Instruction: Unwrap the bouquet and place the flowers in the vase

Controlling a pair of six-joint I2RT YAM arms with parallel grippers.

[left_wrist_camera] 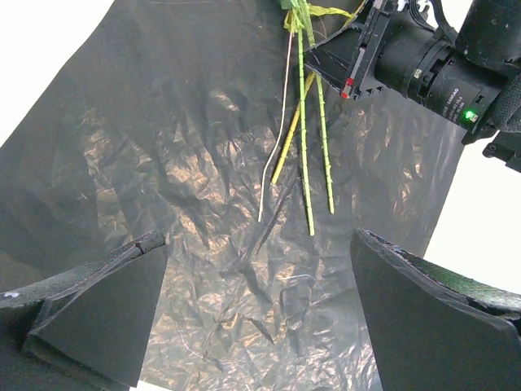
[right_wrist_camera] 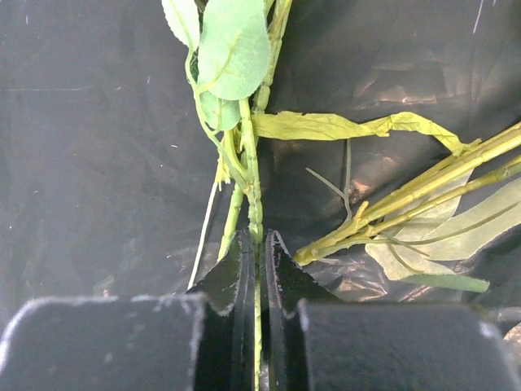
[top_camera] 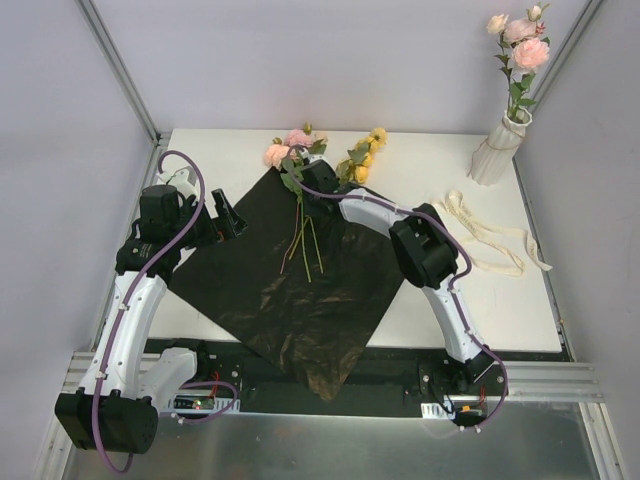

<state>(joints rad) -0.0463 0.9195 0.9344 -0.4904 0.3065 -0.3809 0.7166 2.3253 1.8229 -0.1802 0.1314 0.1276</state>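
Observation:
The bouquet lies unwrapped: its black sheet [top_camera: 290,290] is spread flat on the table. On the sheet's far corner lie loose flowers with pink heads [top_camera: 285,148] and yellow heads [top_camera: 368,150], their green stems [top_camera: 305,245] pointing toward me. My right gripper [right_wrist_camera: 259,244] is shut on one green stem [right_wrist_camera: 251,179] just below its leaves [right_wrist_camera: 232,49]. More stems [right_wrist_camera: 423,179] lie to its right. My left gripper [left_wrist_camera: 259,244] hangs open over the sheet's left part, holding nothing, with the stem ends [left_wrist_camera: 304,147] ahead of it. The white ribbed vase [top_camera: 497,150] stands at the back right with pink flowers [top_camera: 522,50] in it.
The cream ribbon [top_camera: 490,235] lies loose on the white table to the right of the sheet. The right arm's wrist [left_wrist_camera: 423,65] fills the upper right of the left wrist view. Grey walls enclose the table on both sides and at the back.

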